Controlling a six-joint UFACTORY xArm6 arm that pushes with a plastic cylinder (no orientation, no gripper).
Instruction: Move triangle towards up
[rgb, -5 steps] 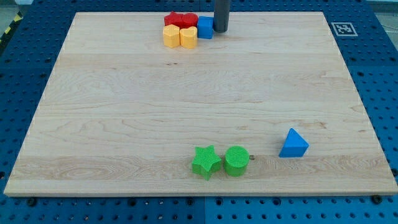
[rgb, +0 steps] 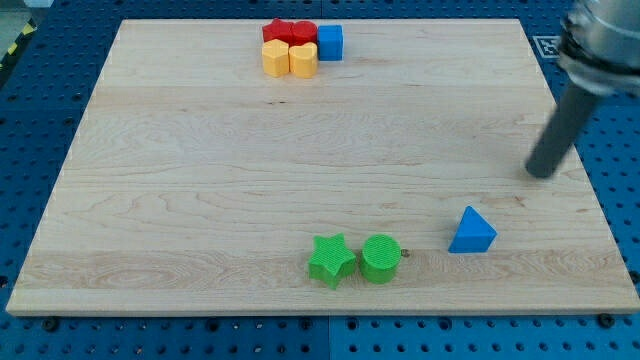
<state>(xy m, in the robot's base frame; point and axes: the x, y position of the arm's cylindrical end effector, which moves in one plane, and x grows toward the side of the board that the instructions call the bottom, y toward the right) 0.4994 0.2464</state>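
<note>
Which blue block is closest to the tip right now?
The blue triangle at the view's lower right, just below-left of my tip. The blue cube sits far off at the view's top.

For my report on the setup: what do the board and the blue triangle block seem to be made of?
The board looks like light wood with a smooth matte finish: long grain lines and plank seams run across it. The blue triangle block is probably plastic, perhaps 3D-printed: its colour is even and saturated. Any surface ridging is too fine to confirm.
</note>
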